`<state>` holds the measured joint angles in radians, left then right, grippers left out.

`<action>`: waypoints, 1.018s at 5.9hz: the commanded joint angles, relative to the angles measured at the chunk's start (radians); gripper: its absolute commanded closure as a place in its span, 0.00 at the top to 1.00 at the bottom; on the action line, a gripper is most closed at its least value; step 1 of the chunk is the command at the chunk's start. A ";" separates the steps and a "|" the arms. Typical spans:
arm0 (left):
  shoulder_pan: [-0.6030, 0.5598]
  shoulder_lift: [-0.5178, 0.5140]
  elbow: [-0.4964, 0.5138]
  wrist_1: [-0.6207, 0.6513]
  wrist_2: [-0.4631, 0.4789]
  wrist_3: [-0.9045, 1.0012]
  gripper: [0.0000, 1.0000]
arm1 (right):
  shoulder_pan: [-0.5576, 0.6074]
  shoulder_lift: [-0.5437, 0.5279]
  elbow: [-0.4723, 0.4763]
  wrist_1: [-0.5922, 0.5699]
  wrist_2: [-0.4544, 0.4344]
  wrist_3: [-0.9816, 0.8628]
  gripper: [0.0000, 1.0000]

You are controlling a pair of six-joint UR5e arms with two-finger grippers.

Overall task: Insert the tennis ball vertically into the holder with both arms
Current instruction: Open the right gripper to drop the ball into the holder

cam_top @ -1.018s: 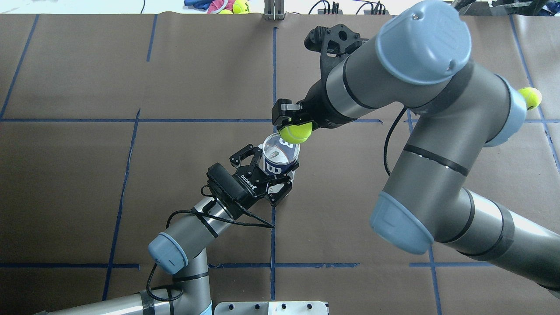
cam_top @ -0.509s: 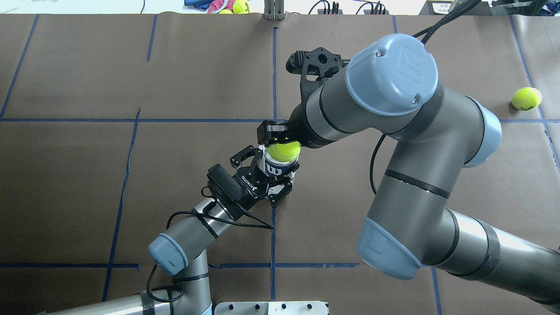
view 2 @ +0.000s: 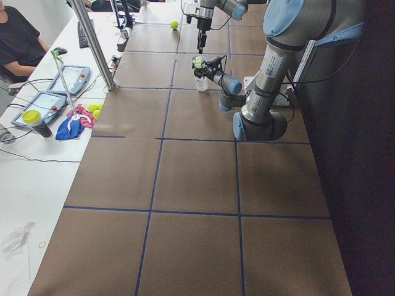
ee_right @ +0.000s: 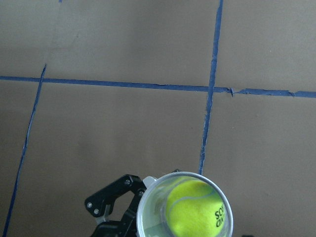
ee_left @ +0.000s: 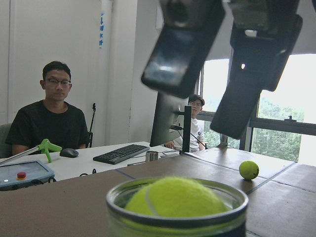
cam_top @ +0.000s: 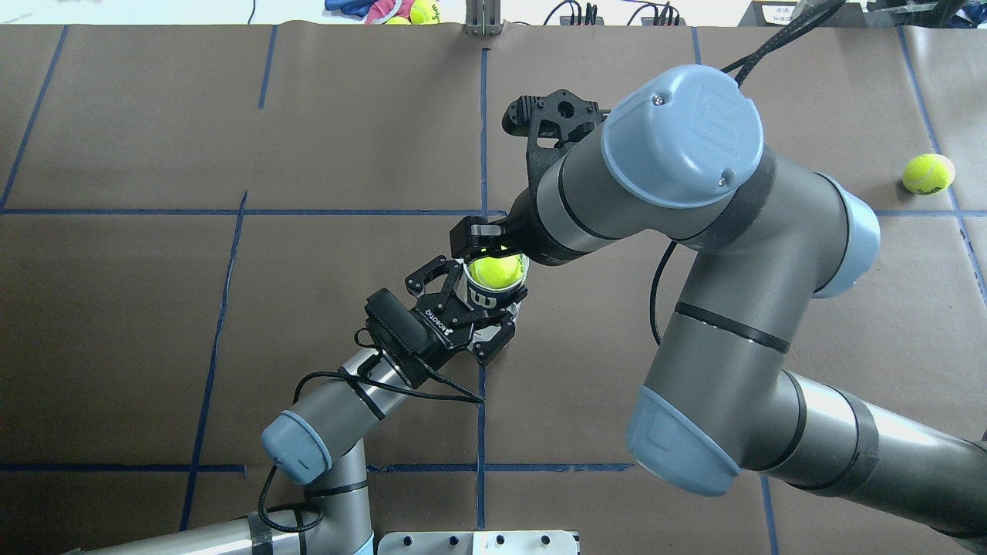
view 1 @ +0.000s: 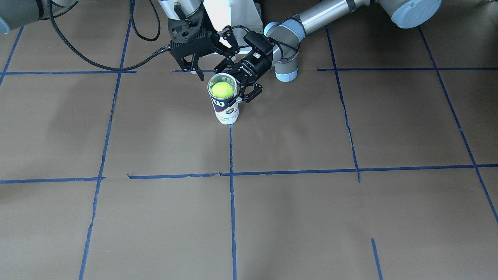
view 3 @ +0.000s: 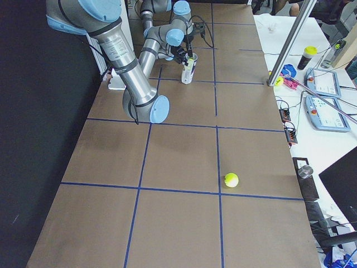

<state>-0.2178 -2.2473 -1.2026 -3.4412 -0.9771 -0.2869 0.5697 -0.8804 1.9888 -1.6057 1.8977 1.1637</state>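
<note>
- The holder (cam_top: 490, 297) stands upright near the middle of the surface (cam_top: 231, 347).
- The left gripper (cam_top: 476, 307) reaches in from the side. Its fingers are clamped on the holder's wall, below the rim.
- The tennis ball (cam_top: 496, 270) sits inside the holder's mouth, its top about level with the rim.
- The right gripper (ee_left: 197, 103) hangs directly above the mouth. Its fingers are apart and clear of the tennis ball.
- A second ball (cam_top: 928, 173) lies well apart, near the right edge of the surface.
</note>
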 commanded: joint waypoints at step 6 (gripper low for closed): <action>0.005 0.014 -0.005 -0.026 0.000 -0.008 0.88 | 0.596 -0.325 -0.289 0.010 0.248 -0.870 0.88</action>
<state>-0.2140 -2.2332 -1.2062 -3.4668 -0.9771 -0.2939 1.0578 -1.1754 1.8313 -1.5985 2.0910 0.4871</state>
